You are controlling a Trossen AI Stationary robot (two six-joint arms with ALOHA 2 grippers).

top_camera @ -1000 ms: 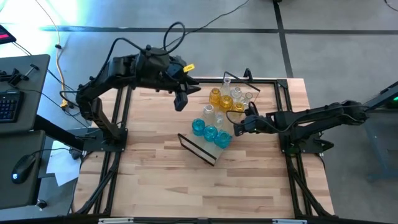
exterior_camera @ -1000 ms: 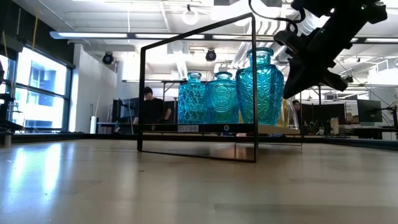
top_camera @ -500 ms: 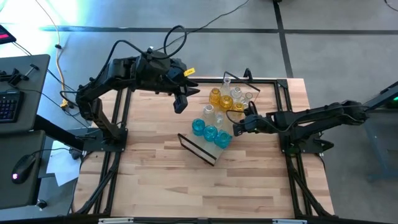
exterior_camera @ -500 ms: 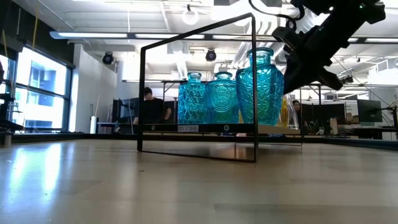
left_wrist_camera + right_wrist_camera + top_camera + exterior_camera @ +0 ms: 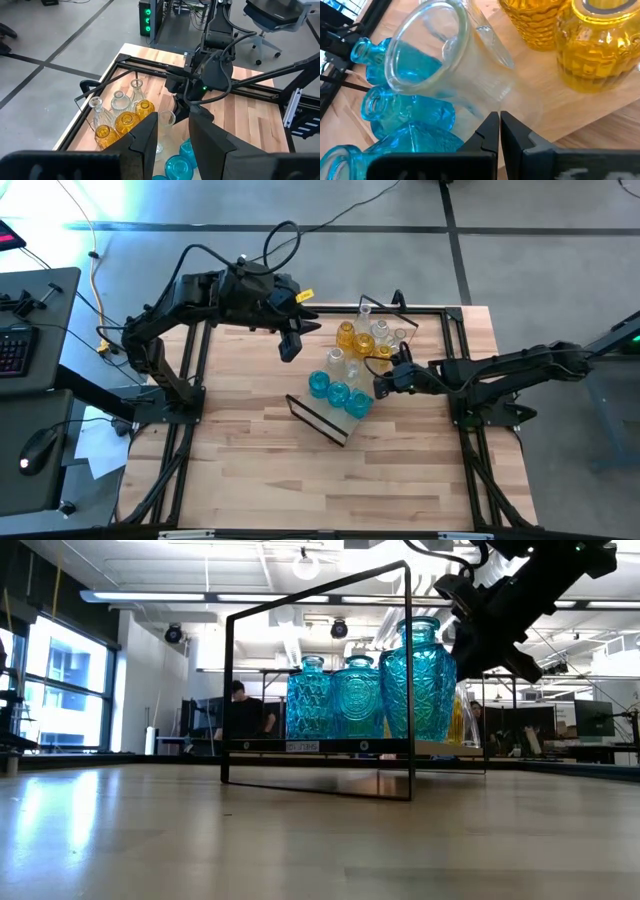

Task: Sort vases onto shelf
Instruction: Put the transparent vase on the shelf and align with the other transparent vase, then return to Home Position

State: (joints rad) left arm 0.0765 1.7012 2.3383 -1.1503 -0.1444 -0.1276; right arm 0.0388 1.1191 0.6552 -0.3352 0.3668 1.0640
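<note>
Vases [image 5: 345, 365] seemingly all on shelf [image 5: 318, 420]

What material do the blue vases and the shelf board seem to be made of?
The blue vases look like glass: translucent teal, glossy, with a pressed diamond pattern that lets room light through. The shelf board looks like clear or frosted glass or acrylic, with the table's wood grain showing through; its end frame appears to be thin black metal wire.

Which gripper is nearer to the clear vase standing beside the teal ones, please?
The right gripper, fingers shut, sits close beside the clear vase on the shelf. The left gripper hovers farther off, beyond the shelf's edge.
</note>
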